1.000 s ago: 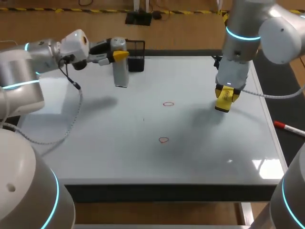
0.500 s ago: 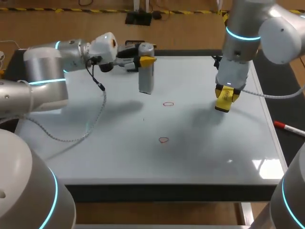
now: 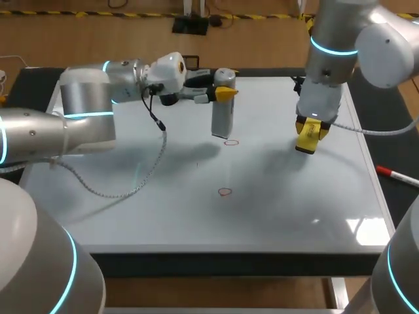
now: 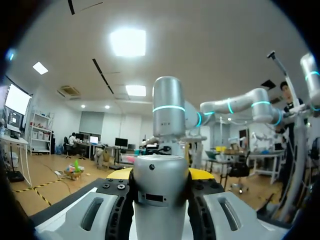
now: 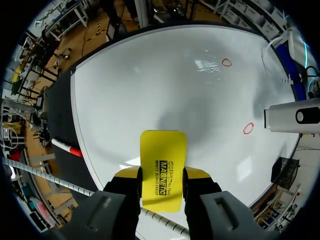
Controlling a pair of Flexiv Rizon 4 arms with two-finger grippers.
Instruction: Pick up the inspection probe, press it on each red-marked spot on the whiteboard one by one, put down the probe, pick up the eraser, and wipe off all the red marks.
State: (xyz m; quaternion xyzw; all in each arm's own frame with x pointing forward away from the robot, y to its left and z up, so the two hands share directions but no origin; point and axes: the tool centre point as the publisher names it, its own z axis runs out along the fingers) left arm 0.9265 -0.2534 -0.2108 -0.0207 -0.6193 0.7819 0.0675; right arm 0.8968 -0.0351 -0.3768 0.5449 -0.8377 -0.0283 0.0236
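My left gripper [image 3: 221,93] is shut on the silver cylindrical probe [image 3: 222,111], held upright with its lower end just above the far red mark [image 3: 231,142]. A second red mark [image 3: 224,191] lies nearer the front of the whiteboard [image 3: 131,196]. In the left wrist view the probe [image 4: 161,200] fills the gap between the fingers of that gripper [image 4: 161,176]. My right gripper [image 3: 310,133] hangs over the board's right part, shut on the yellow eraser [image 3: 308,142]. From the right wrist, the eraser [image 5: 162,150] sticks out ahead of the gripper [image 5: 161,174], with both red marks [image 5: 248,128] [image 5: 227,62] and the probe [image 5: 292,117] beyond.
A red-and-white marker [image 3: 396,174] lies on the dark table just off the board's right edge, also seen as the marker [image 5: 65,147] in the right wrist view. A black holder [image 5: 280,172] stands at the board's far edge behind the probe.
My left arm has carried the probe rightward from the board's back left to just over the far red mark. The right arm and eraser have stayed still.
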